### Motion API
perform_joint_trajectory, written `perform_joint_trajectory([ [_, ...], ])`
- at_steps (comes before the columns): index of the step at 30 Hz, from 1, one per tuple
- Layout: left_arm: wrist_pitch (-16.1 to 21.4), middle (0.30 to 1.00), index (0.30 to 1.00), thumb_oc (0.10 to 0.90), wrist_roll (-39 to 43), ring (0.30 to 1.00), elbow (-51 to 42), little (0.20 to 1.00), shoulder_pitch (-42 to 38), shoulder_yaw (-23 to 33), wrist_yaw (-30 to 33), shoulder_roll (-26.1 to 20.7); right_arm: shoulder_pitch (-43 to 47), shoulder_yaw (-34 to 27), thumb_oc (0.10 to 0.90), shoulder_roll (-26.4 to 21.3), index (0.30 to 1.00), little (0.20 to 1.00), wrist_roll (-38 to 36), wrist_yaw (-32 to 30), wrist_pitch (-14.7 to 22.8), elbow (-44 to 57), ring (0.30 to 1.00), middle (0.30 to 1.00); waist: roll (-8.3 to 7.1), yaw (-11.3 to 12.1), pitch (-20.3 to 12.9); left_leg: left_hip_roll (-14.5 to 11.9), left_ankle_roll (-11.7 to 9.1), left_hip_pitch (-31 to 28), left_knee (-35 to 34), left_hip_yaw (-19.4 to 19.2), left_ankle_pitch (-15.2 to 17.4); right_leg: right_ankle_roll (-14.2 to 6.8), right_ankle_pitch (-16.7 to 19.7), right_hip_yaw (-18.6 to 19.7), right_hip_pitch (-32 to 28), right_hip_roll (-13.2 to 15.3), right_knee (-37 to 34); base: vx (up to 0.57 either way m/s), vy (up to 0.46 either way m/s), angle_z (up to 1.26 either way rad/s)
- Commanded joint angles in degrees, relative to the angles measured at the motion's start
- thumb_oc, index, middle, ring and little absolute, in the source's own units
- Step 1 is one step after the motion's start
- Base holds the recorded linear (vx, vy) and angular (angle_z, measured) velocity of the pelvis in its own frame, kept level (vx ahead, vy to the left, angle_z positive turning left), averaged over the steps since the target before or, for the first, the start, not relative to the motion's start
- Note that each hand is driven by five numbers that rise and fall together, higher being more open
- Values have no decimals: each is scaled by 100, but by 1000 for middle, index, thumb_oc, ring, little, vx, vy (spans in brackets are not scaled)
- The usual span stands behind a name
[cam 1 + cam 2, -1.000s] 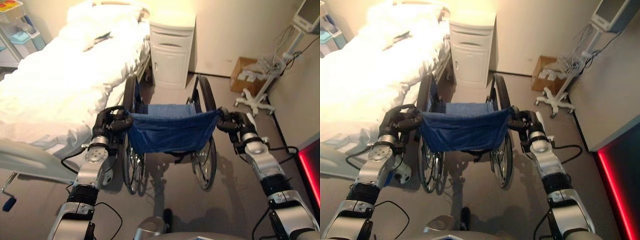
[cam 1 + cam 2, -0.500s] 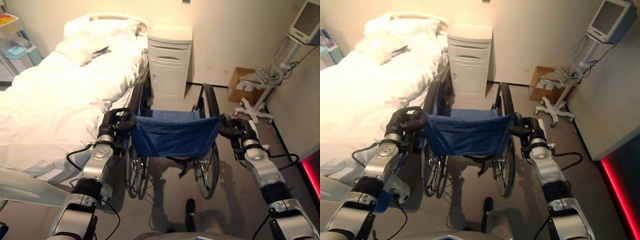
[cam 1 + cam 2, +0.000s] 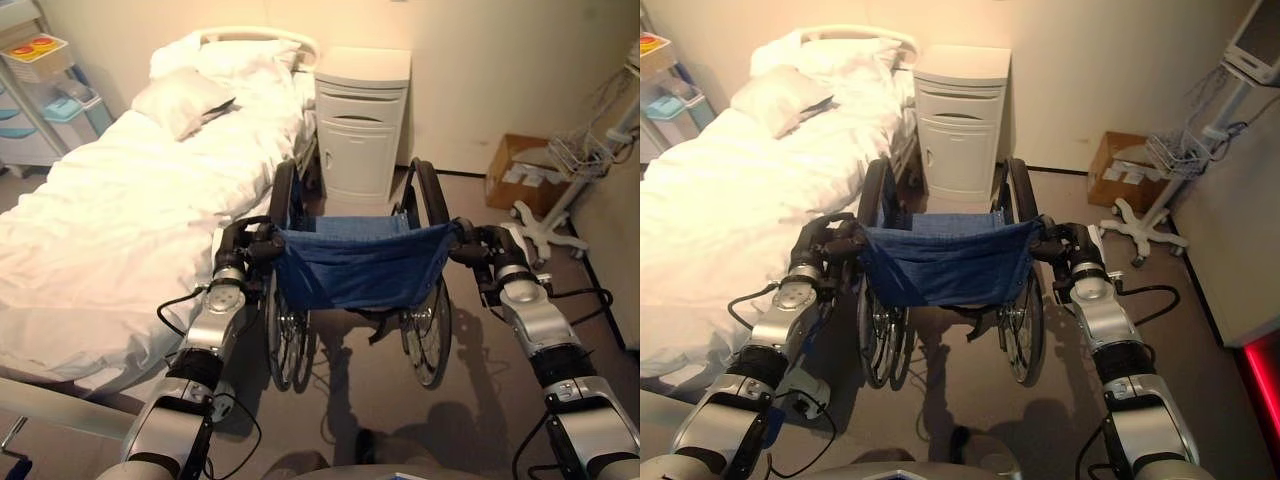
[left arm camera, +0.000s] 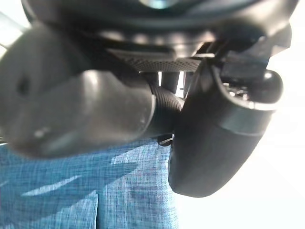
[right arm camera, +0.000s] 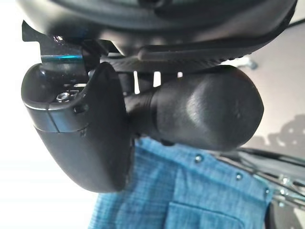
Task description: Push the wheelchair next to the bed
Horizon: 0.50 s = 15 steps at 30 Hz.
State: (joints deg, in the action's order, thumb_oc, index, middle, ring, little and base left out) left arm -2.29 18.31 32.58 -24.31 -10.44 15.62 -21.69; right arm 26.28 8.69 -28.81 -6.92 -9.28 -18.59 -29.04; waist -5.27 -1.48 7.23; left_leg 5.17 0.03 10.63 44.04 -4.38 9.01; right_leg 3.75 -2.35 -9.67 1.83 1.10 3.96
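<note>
Risk first: left wheel close beside the bed, so likely to catch on the hanging sheet or the frame if pushed straight ahead without a small correction to the right. Also possible to run the front of the wheelchair into the white cabinet standing directly ahead against the wall, if pushed too far. Uneven force from the two arms probably enough to turn the chair toward the mattress. Slipping off a handle less likely, judging by the firm grasp. Wheelchair standing on the floor between bed and open floor, already alongside the lower half of the bed, its blue backrest facing the robot. Left hand curled around the left push handle, thumb wrapped over it, blue cloth just below in the wrist view. Right hand closed in the same way on the right push handle. Both hands at the upper corners of the backrest, chair directly in front, arms stretched forward.
</note>
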Motion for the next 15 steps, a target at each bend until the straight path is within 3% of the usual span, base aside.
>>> perform_joint_trajectory([
  [1,127,300,300,400,-40,300,-284,300,351,-514,-617,83,-362,991,400,-346,300,300,576,317,-195,-298,300,300,191,305,494,-293,-70,-65,-1632,26,-1038,-471,97,155,-693,-28,61,351,6,-38],
  [2,158,300,300,400,-52,300,-319,300,416,-475,-619,63,-353,1024,400,-287,300,300,580,288,-204,-291,300,300,264,361,514,-339,-74,-91,-2169,1,-1172,-471,27,184,-766,-132,85,444,48,-51],
  [3,166,300,300,400,-97,300,-395,300,524,-422,-622,45,-381,1056,400,-208,300,300,607,226,-225,-244,300,300,380,471,531,-340,-152,-57,-3068,47,-1528,-470,-75,264,-926,-303,96,471,65,-29],
  [5,159,300,300,400,-148,300,-468,300,656,-341,-630,33,-431,1076,400,-199,300,300,614,226,-249,-149,300,300,469,603,494,-344,-216,66,-3908,132,-1835,-481,-167,399,-1135,-434,40,419,78,-20],
  [7,167,300,300,400,-172,300,-541,300,767,-221,-644,-1,-471,1022,400,-261,300,300,676,367,-257,-45,300,300,486,677,439,-357,-218,46,-4403,65,-1891,-526,-314,457,-1325,-409,55,461,141,-47],
  [12,124,300,300,400,3,300,-507,300,862,-12,-602,-91,-476,989,400,-225,300,300,908,653,-172,-152,300,300,508,785,254,-306,-19,-175,-4177,-50,-1539,-722,-635,282,-1468,-112,602,392,161,-56],
  [14,39,300,300,400,-47,300,-454,300,896,29,-698,-140,-479,954,400,-177,300,300,893,618,-193,-343,300,300,523,847,113,-271,216,-559,-4432,-117,-1393,-1042,-299,65,-1259,157,1904,407,160,-44],
  [15,25,300,300,400,-82,300,-430,300,877,17,-710,-131,-473,939,400,-158,300,300,891,622,-166,-415,300,300,522,871,90,-253,245,-580,-4444,-113,-1383,-1092,-197,26,-1229,217,2127,268,92,-23],
])
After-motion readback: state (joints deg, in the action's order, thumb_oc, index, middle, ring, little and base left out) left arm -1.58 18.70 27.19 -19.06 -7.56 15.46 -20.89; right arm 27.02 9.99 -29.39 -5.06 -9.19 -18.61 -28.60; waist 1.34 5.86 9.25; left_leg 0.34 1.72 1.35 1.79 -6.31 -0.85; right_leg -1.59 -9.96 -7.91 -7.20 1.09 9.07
